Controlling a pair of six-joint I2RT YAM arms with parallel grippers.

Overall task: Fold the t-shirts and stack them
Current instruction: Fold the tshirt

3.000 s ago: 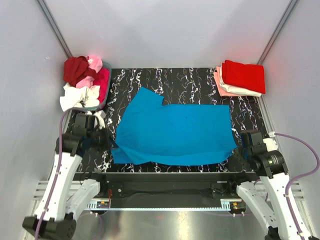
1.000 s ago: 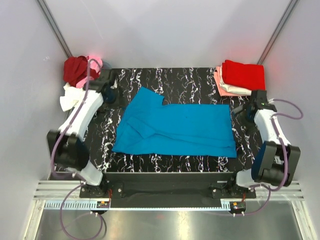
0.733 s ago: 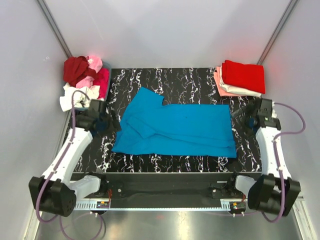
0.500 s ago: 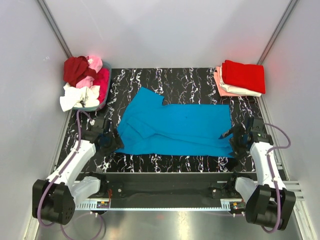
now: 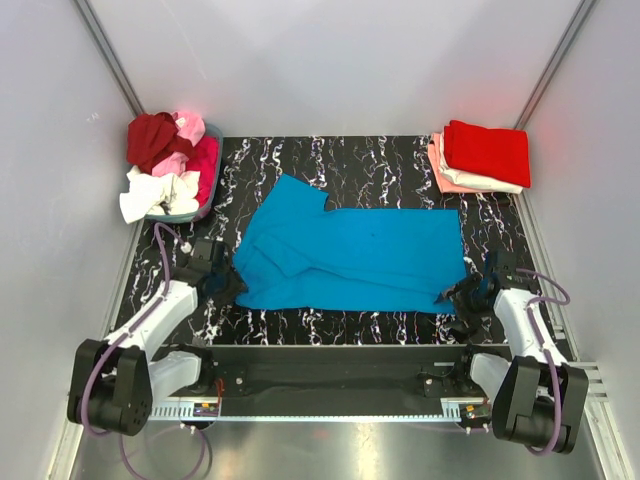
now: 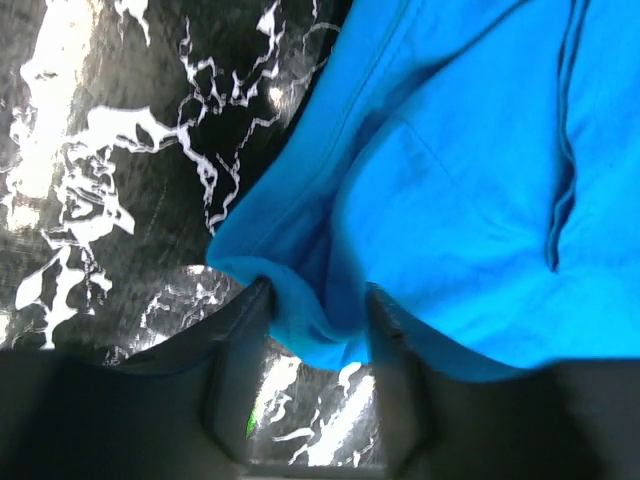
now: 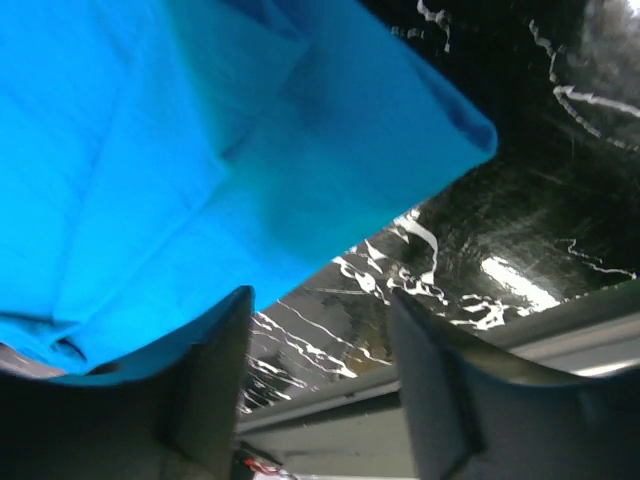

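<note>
The bright blue t-shirt lies spread on the black marbled table, its near edge folded toward the middle. My left gripper sits low at the shirt's near left corner. In the left wrist view it is closing on a bunched fold of the blue cloth. My right gripper is at the near right corner. In the right wrist view it stands open. Bare table shows between its fingers, and the blue hem lies just past the left fingertip.
A basket at the far left holds a heap of red, pink and white t-shirts. A folded stack, red on top of white and pink, sits at the far right corner. The table's metal front rail runs just on the near side of both grippers.
Both arms have come down to the shirt's near corners. The left jaws have opened and are closing on the near left corner. The right jaws have opened and are now narrowing.
</note>
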